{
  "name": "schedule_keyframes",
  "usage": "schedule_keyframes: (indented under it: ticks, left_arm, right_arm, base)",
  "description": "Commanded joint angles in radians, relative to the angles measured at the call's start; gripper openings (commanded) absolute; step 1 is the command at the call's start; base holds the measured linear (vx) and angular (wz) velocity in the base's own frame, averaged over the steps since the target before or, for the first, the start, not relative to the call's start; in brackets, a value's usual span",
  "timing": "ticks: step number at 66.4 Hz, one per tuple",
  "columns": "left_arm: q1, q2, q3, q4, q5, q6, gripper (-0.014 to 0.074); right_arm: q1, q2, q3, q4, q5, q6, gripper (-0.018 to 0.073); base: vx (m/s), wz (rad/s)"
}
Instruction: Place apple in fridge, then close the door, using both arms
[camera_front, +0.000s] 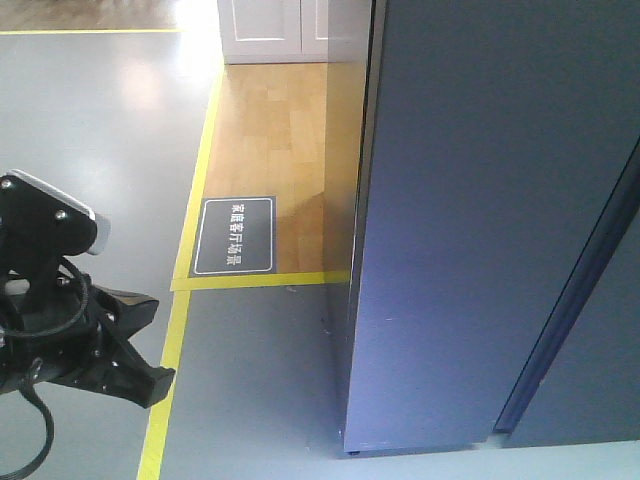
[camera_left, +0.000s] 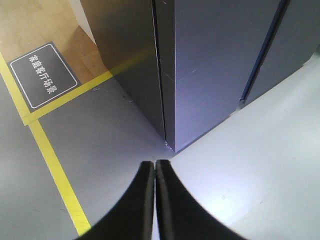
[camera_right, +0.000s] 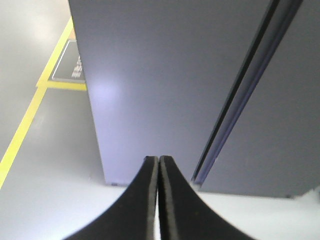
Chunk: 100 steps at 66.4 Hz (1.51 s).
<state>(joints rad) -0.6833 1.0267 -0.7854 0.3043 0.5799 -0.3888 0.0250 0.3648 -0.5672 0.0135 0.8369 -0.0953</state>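
The fridge (camera_front: 480, 220) stands tall and dark right in front of me, showing only plain outer faces. Its door (camera_right: 165, 85) lies flush with the body, with a narrow vertical seam (camera_right: 240, 95) beside it; no white interior shows. The apple is out of view. My left gripper (camera_left: 154, 164) is shut with nothing in it, high over the grey floor, to the left of the fridge. The left arm (camera_front: 60, 300) shows at the lower left of the front view. My right gripper (camera_right: 158, 159) is shut and empty, pointing at the door's lower part.
Yellow floor tape (camera_front: 165, 400) runs along the left. It borders a wood floor patch (camera_front: 270, 140) with a dark floor sign (camera_front: 234, 235). A white cabinet (camera_front: 270, 30) stands at the back. Grey floor (camera_left: 260, 165) spreads in front of the fridge.
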Motion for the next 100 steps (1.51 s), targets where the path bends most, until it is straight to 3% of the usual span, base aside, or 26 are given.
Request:
schedule_keyframes:
  ticks: [1,52,58,67,75,84,92,100]
  left_arm:
    - [-0.004,-0.016,-0.025,0.013,-0.048,-0.009,-0.0006]
    - [0.001,-0.041,-0.018,0.015,-0.049,-0.009,-0.0006]
    - [0.063,-0.109,-0.003,0.007,-0.057,-0.013,-0.0006]
    - [0.229,-0.257,0.064,-0.083,-0.132,-0.057,-0.0006]
    - [0.370,-0.405,0.183,-0.129,-0.217,-0.058,-0.0006]
    - [0.484,-0.612,0.334,-0.186,-0.270,-0.058,-0.0006]
    - [0.547,-0.782,0.443,-0.242,-0.275,-0.058,-0.0006]
    - [0.571,-0.883,0.527,-0.239,-0.303,-0.054,-0.0006]
  right_arm:
    - [0.002,-0.038,-0.021,0.000,0.019,-0.004,-0.0003]
    - [0.002,-0.073,-0.021,0.026,0.074,-0.004,-0.0003]
    - [-0.005,-0.073,-0.021,0.039,0.074,-0.004,-0.0003]
    - [-0.003,-0.073,-0.021,0.048,0.074,-0.004,-0.0003]
    - [-0.003,-0.073,-0.021,0.049,0.074,-0.004,-0.0003]
    - [-0.003,-0.073,-0.021,0.048,0.075,-0.004,-0.0003]
    - [-0.003,-0.073,-0.021,0.048,0.075,-0.004,-0.0003]
    - [-0.003,-0.073,-0.021,0.048,0.075,-0.004,-0.0003]
  base:
    - [0.00,0.00]
    - [0.00,0.00]
    - [0.00,0.00]
    - [0.00,0.00]
    - [0.00,0.00]
    - [0.00,0.00]
    - [0.00,0.00]
    - [0.00,0.00]
